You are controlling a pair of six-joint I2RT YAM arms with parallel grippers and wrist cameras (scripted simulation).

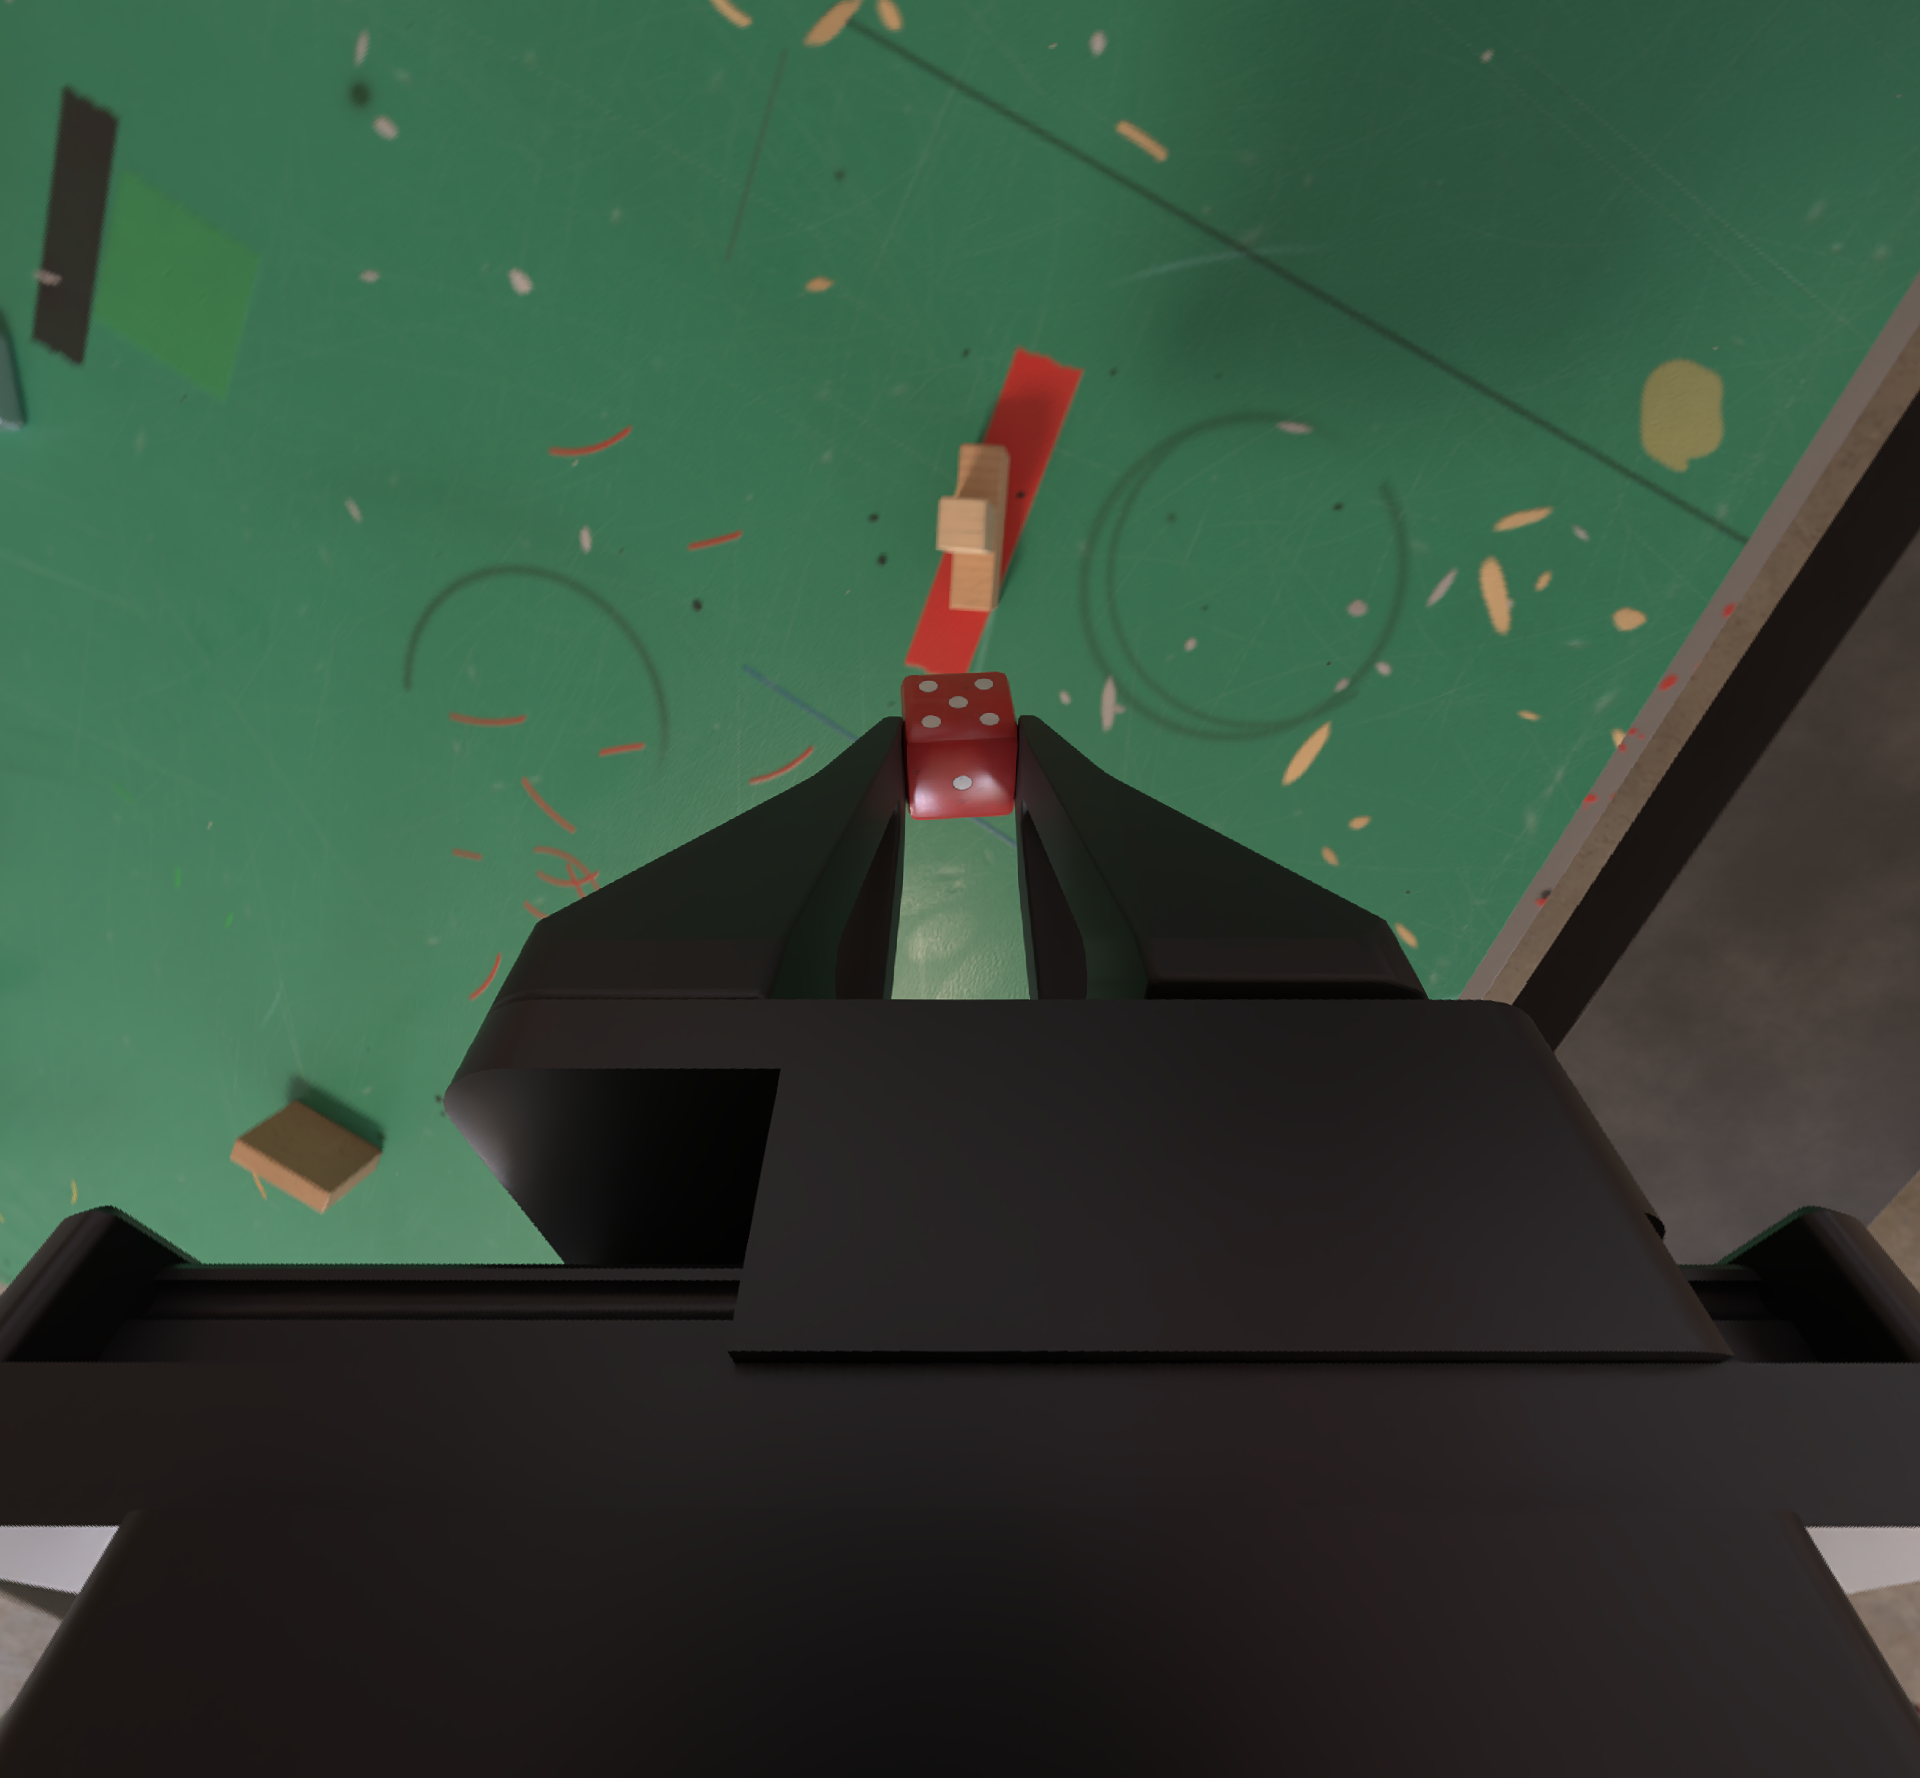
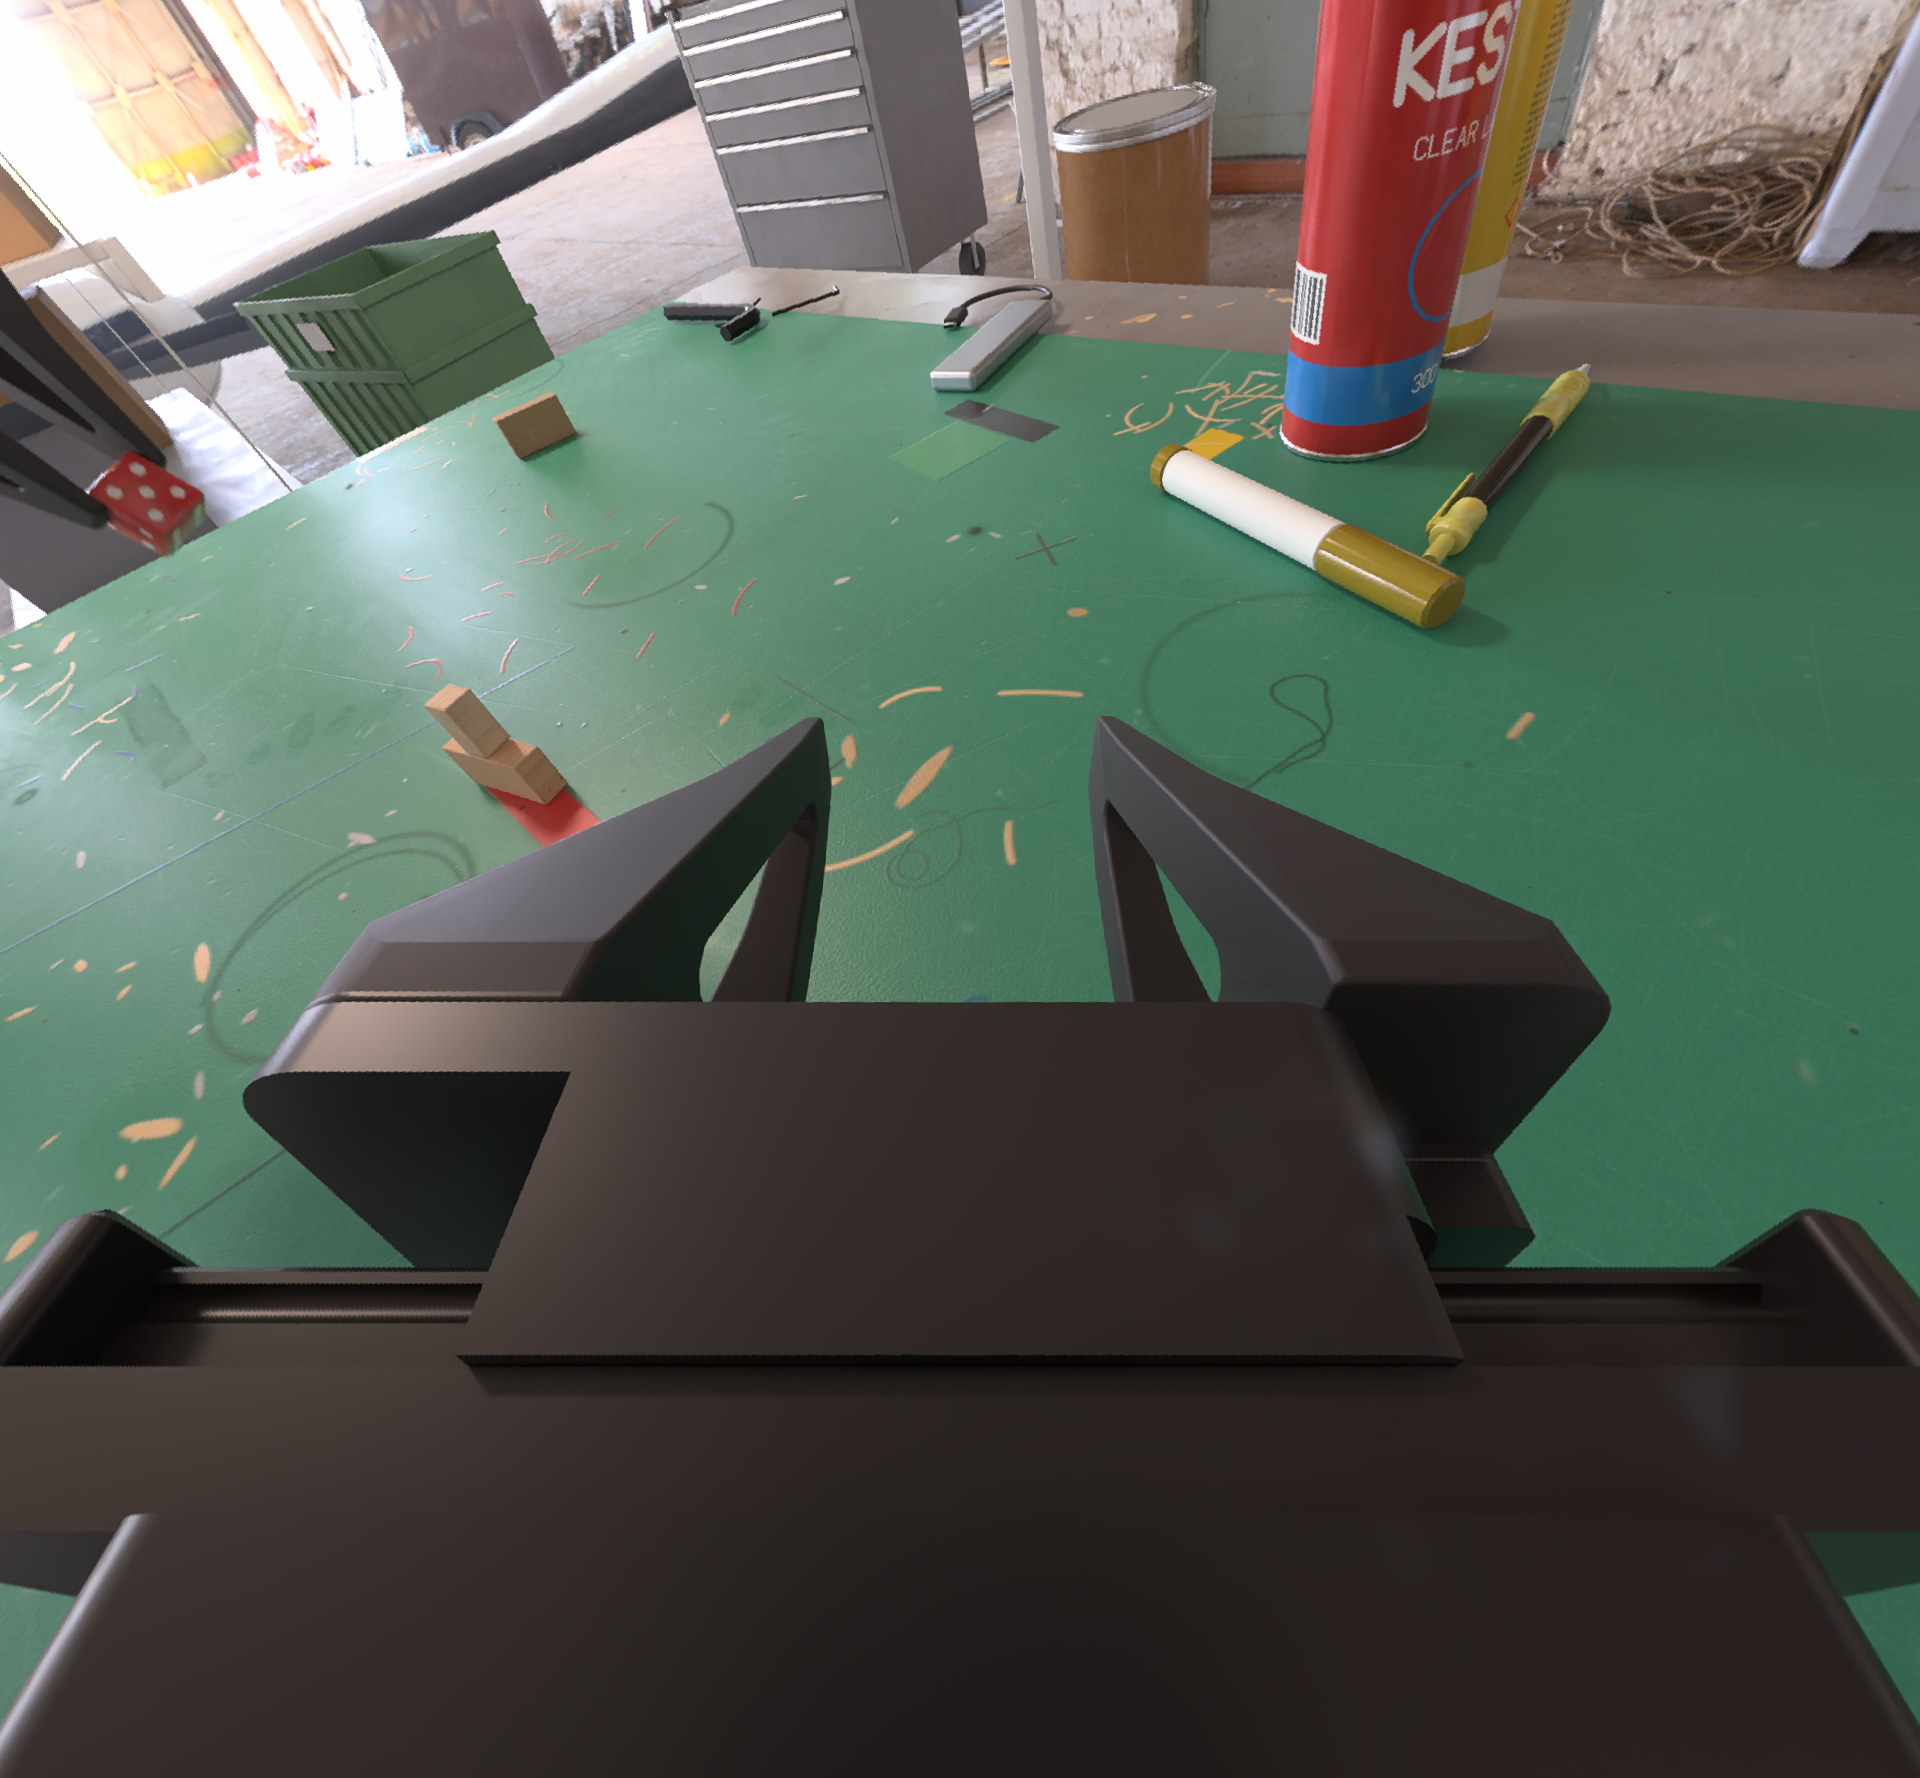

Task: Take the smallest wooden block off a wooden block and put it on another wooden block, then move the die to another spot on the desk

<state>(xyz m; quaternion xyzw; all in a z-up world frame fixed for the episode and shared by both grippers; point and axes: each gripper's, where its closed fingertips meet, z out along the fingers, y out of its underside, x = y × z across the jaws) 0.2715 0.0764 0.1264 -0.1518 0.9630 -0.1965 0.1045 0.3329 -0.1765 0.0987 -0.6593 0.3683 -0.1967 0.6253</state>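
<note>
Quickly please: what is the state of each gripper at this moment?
Left gripper: closed on the red die, lifted above the desk.
Right gripper: open, holding nothing.

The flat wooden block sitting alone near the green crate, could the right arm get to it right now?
Probably yes. The right pincer is open and empty, and the green mat between it and the flat wooden block is bare; whether it is within reach is unclear.

The red die (image 1: 957, 744) sits clamped between the left end effector (image 1: 961, 760) fingertips, the stacked wooden blocks (image 1: 972, 528) lying just beyond.
</note>
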